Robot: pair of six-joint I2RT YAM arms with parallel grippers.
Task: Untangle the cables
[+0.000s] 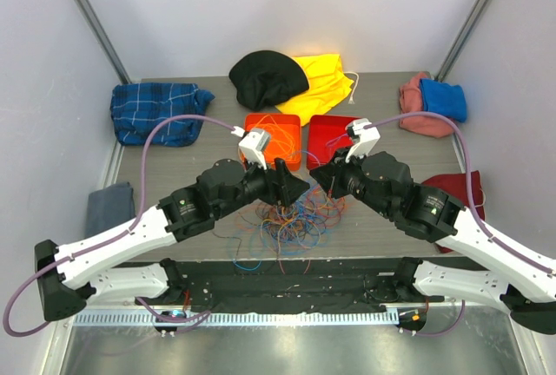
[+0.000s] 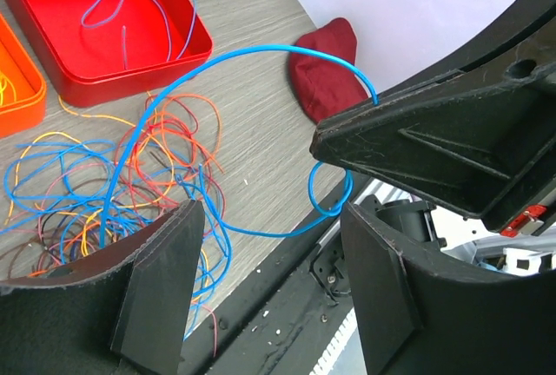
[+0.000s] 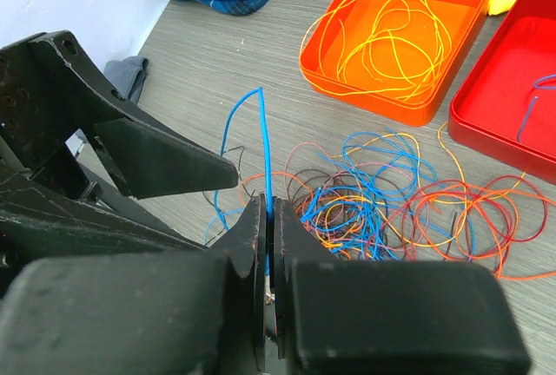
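The cables [image 1: 291,219] lie as a loose tangle of blue, orange, red and dark wires [image 2: 104,193] on the grey table between my two grippers. My right gripper [image 3: 269,206] is shut on one blue cable [image 3: 265,132], which rises out from between its jaws. In the left wrist view that blue cable [image 2: 252,52] arcs up from the tangle to the right gripper's finger and hangs in a small loop below it. My left gripper [image 2: 269,219] stands open just beside it, with nothing between its fingers [image 2: 165,279]. Seen from the top, the left gripper [image 1: 294,186] and the right gripper [image 1: 318,175] almost meet above the tangle.
An orange tray [image 3: 391,106] holds yellow and orange wires. A red tray [image 2: 139,80] holds one blue wire. Cloths lie around: blue plaid [image 1: 156,110], black [image 1: 265,75], yellow [image 1: 326,80], pink and blue [image 1: 434,101], dark red [image 2: 326,62], grey [image 1: 109,210]. The table's front edge is close below the grippers.
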